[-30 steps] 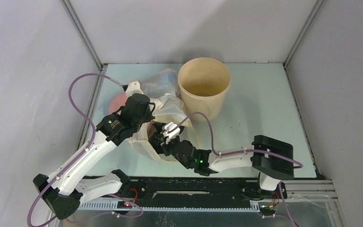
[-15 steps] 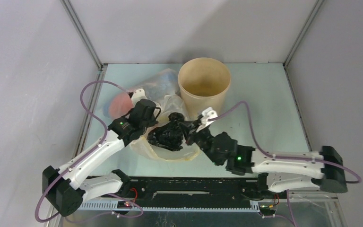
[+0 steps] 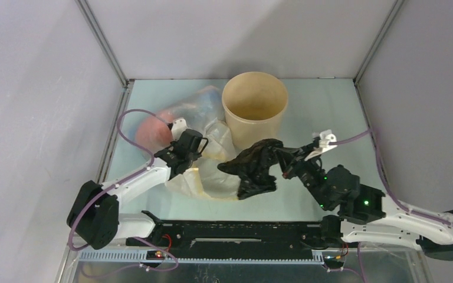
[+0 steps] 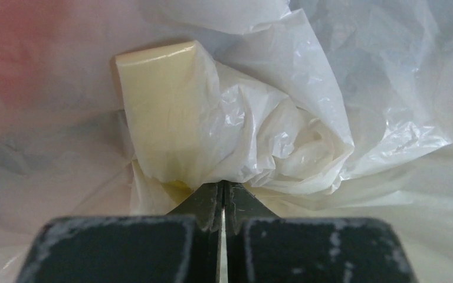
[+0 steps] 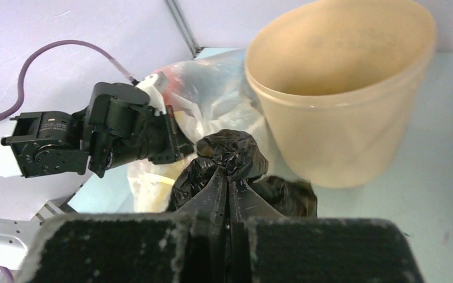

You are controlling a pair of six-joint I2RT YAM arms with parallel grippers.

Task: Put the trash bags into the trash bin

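Black trash bag stretches leftward, pinched by right tool.

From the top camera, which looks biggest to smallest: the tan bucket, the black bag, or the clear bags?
1. clear bags, spread widest.
2. tan bucket.
3. black bag, though it may hang nearer the camera, so unsure.
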